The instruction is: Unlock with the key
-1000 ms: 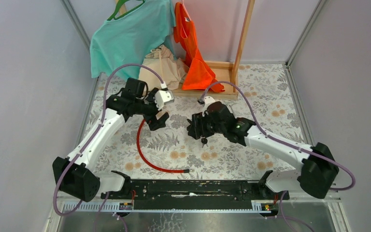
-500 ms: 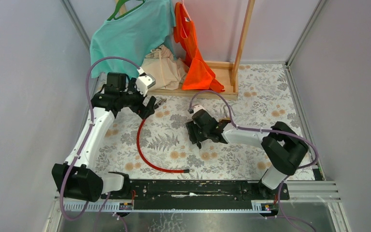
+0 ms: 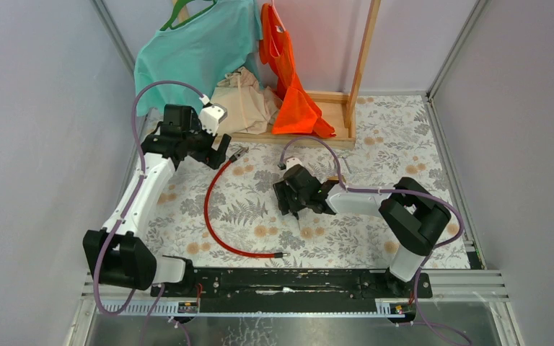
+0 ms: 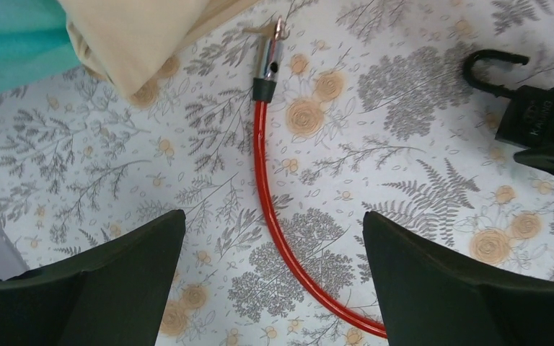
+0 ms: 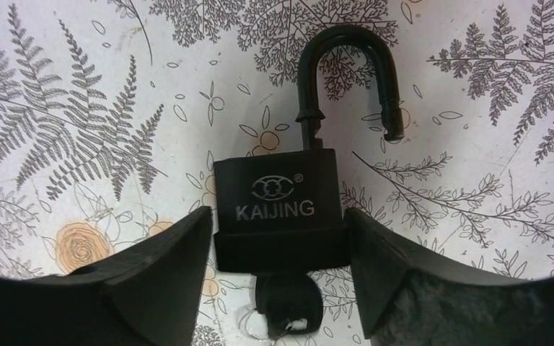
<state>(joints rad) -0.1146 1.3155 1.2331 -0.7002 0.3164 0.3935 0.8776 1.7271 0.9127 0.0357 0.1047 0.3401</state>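
Black rectangular metal padlock (image 5: 278,209): matt body, smooth shackle. Red cable (image 4: 267,187): glossy plastic sheath, polished metal end fitting (image 4: 268,61). Floral-printed table covering (image 5: 79,108): smooth, matt. Beige bag (image 4: 137,36): woven cloth. Light wooden frame (image 3: 363,58): bare, matt.

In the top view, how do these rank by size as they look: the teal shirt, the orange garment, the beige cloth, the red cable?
1. teal shirt
2. orange garment
3. beige cloth: partly hidden
4. red cable: long but thin
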